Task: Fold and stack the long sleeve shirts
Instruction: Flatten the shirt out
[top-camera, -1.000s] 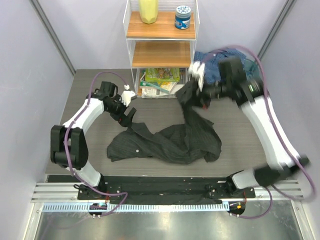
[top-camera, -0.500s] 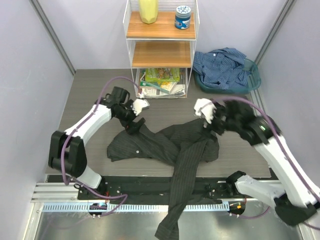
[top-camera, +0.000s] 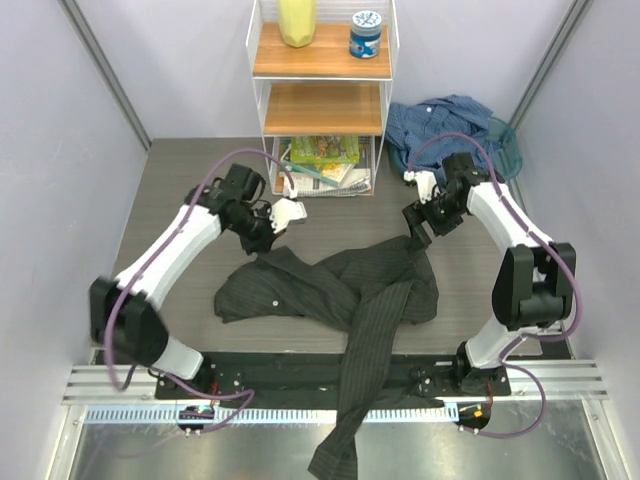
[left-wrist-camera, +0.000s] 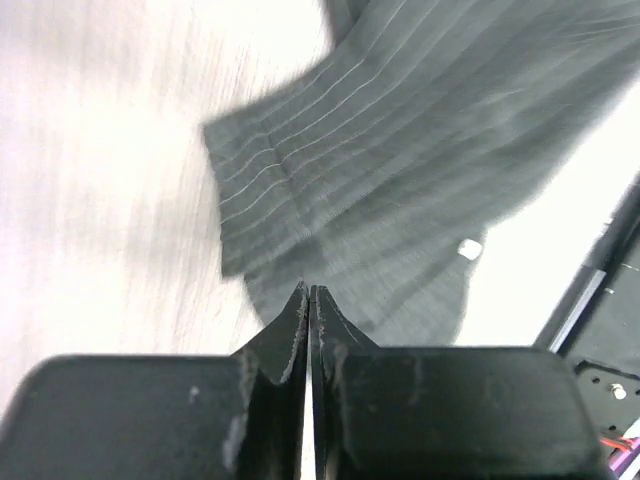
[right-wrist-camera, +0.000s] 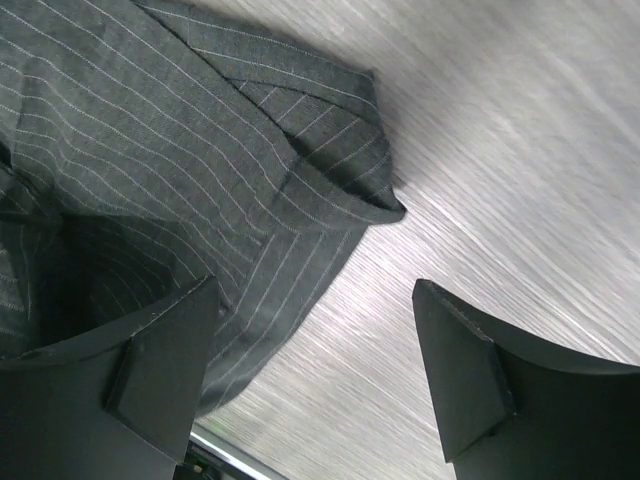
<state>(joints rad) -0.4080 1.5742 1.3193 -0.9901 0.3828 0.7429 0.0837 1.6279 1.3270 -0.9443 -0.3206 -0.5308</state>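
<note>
Right now your charcoal pinstriped shirt (top-camera: 330, 285) lies crumpled and unfolded across the middle of the bench (top-camera: 180, 190). Its body is spread left to right, with cloth bunched and overlapped near the centre. One sleeve (top-camera: 345, 420) runs off the near edge, crosses the black rail (top-camera: 270, 370) at the arms' bases and hangs below it. The blue shirt (top-camera: 445, 128) is well apart from it, heaped in a teal basket (top-camera: 512, 150) at the far right corner, just beside the shelf unit (top-camera: 258, 100).

Your left end effector (top-camera: 285, 213) sits just beyond the dark shirt's far left corner. In the left wrist view its fingers (left-wrist-camera: 300, 330) are pressed flat together with no cloth showing between them, so it is clenched on nothing. A pinstriped corner (left-wrist-camera: 400, 170) shows blurred below it.

Your right end effector (top-camera: 418, 228) is at the shirt's far right edge. The right wrist view shows it released: the fingers (right-wrist-camera: 160, 350) stand wide apart with nothing between them. A hemmed corner of striped cloth (right-wrist-camera: 330, 170) lies flat on the bench beneath. Whether the tips touch the cloth you cannot tell.

On the shelf unit, a yellow container (top-camera: 297, 20) and a white-lidded blue jar (top-camera: 366, 34) stand on top. Printed items (top-camera: 322, 160) are stacked on the bottom level.
</note>
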